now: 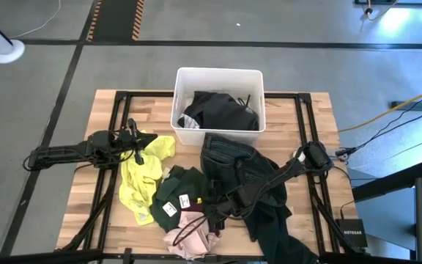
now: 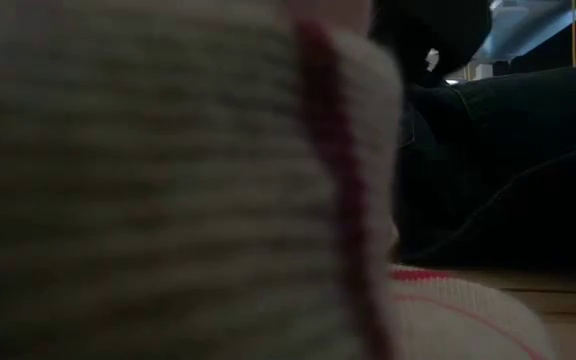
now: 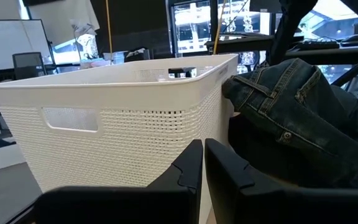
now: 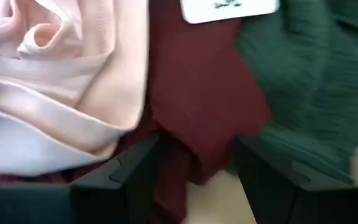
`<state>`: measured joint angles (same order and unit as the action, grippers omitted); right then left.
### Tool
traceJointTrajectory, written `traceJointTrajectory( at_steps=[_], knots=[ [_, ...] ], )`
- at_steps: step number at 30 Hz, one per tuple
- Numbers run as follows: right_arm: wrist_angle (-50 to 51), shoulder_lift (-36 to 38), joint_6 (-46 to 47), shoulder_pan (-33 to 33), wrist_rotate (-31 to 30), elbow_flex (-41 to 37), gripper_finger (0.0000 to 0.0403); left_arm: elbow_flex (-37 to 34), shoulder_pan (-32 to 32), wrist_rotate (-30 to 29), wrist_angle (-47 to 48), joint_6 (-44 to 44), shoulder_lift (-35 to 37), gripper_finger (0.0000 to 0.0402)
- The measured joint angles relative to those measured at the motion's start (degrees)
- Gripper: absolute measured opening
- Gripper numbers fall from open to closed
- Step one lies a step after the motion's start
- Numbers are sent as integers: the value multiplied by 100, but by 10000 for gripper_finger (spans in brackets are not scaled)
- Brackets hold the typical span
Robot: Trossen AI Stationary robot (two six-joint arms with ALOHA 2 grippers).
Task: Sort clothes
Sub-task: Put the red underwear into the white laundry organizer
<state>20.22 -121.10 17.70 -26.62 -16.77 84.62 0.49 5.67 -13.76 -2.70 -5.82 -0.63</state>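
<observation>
Right gripper [image 4: 194, 171] low over the clothing heap, jaws part open with a fold of soft maroon fabric [image 4: 197, 93] between them, not clamped. Beside the maroon lies a pale pink satin piece [image 4: 61, 74], on its other side a dark green knit shirt [image 4: 309, 87]. Out on the wooden slatted surface [image 1: 306, 125], dark blue jeans [image 1: 229, 154] sprawl under the right arm. Left gripper [image 1: 139, 150], jaws pressed together and holding nothing, sits above a bright yellow top [image 1: 141, 180]. Black garments [image 1: 218, 110] lie in the white perforated plastic bin [image 1: 218, 73].
</observation>
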Motion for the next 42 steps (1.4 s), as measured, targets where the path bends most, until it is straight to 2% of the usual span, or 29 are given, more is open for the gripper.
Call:
traceJointTrajectory(
  at_steps=[4, 8, 11, 17, 19, 24, 30, 36, 42],
  knots=[
    [-262, -181, -38, 1, 41, 2, 218, 0, 0, 0, 0, 2, 1, 13],
    [-268, -282, 6, -5, -370, 2, 203, 0, -1, 0, 0, 4, 1, 13],
    [-441, -282, 39, -3, -675, 2, 161, 0, 0, 2, 0, 4, 1, 13],
    [-863, -281, 48, 1, -957, 9, 32, 0, 0, 0, 0, -70, 1, 13],
    [-818, -282, 0, 1, -939, 9, 13, 1, -1, 0, 0, -73, -1, 13],
    [-817, -282, -3, 1, -1180, 9, 37, 0, 0, 0, 0, -151, 1, 13],
    [-817, -282, -18, 1, -1227, 9, 9, 0, 0, 0, 0, -151, 1, 13],
    [-789, -282, -17, -5, -1422, 92, 22, 1, 0, 0, 0, -149, -1, 13],
    [-468, -281, -148, -5, -1467, 545, 7, 0, -2, 0, 0, -64, 0, 13]
  ],
)
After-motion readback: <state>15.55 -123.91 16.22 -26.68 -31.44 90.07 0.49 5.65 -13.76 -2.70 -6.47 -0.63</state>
